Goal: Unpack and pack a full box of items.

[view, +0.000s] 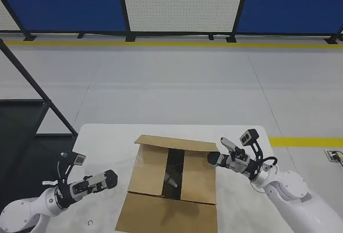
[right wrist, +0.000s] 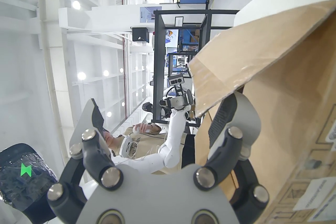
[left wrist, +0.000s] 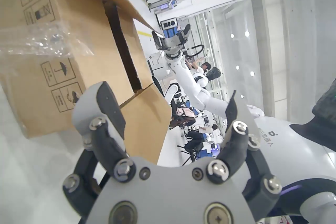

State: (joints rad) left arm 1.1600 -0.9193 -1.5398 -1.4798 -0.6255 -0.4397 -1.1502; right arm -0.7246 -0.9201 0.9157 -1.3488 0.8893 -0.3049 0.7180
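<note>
— Box (view: 171, 177) position, top view?
— Centre of the white table (view: 101, 140). Two top flaps nearly shut, with a dark slot between them and a pale item (view: 172, 182) showing in the slot. One flap lies out flat at 6 o'clock; another stands at 12.

— Arms?
— Left gripper (view: 110, 177) at 9 o'clock of the box, apart from it. Right gripper (view: 213, 158) at 2 o'clock, at the flap edge. Finger gap unclear from above.

— What do the wrist views add?
— Left wrist: fingers (left wrist: 110, 104) spread wide, nothing between them. Crinkled clear film (left wrist: 39, 38) lies across the box's side wall. Right wrist: fingers also spread, holding nothing. One pad (right wrist: 223, 114) sits just beside a flap corner; cannot tell if it touches.

— Room?
— Grey floor (view: 177, 81). Yellow line (view: 311, 141) at 3 o'clock, blue panels (view: 66, 14) at 12, black frame (view: 37, 88) at 10.
</note>
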